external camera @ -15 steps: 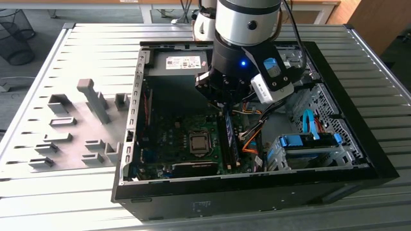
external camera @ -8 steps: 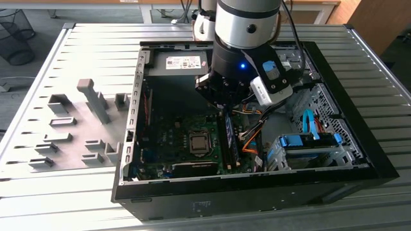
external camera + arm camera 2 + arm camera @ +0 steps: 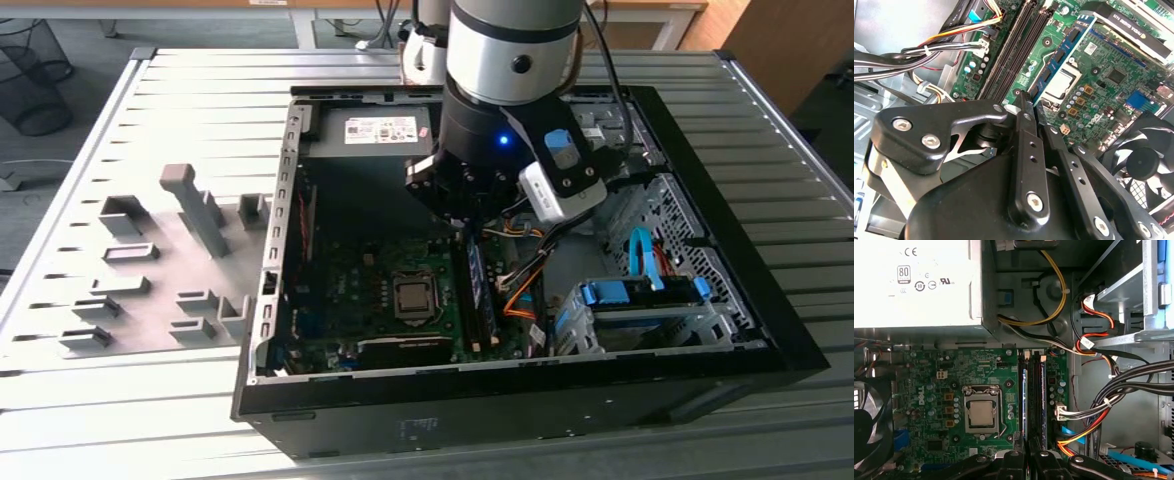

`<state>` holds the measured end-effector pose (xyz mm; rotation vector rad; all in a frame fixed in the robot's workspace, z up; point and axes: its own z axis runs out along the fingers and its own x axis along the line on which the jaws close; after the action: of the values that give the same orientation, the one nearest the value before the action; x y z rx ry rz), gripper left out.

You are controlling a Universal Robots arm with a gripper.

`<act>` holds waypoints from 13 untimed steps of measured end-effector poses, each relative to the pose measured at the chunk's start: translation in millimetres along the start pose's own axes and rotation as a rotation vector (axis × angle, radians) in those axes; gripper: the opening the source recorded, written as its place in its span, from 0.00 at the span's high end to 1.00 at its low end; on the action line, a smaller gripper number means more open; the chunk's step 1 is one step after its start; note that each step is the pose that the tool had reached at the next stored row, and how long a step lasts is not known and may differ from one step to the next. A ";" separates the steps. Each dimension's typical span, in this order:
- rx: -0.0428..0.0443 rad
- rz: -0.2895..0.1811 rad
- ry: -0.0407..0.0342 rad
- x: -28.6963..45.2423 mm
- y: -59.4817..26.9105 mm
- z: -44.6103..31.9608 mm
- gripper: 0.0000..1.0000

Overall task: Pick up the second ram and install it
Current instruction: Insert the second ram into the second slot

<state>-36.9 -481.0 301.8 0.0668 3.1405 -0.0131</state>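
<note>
The second ram is a thin blue-green stick with black chips. It stands on edge over the black slot beside the processor socket. My gripper is shut on one end of it, with one black finger on each side. In the first wrist view the ram runs edge-on away from the gripper. In the exterior view the gripper reaches down into the open computer case, with the ram below it. I cannot tell whether the stick is fully seated.
More black slots run parallel beside the ram. Cable bundles crowd the space past the slots. The power supply fills the case's far end, and a blue drive cage sits at the exterior view's right. Grey fixture blocks stand on the table.
</note>
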 end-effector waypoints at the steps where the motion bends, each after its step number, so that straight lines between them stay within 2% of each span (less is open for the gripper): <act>1: 0.0000 0.000 0.0000 0.0 0.0 0.1 0.86; 13: 0.0003 -0.015 0.0000 0.0 0.0 4.1 0.86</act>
<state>-36.9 -481.1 297.7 0.0437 3.1409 -0.0136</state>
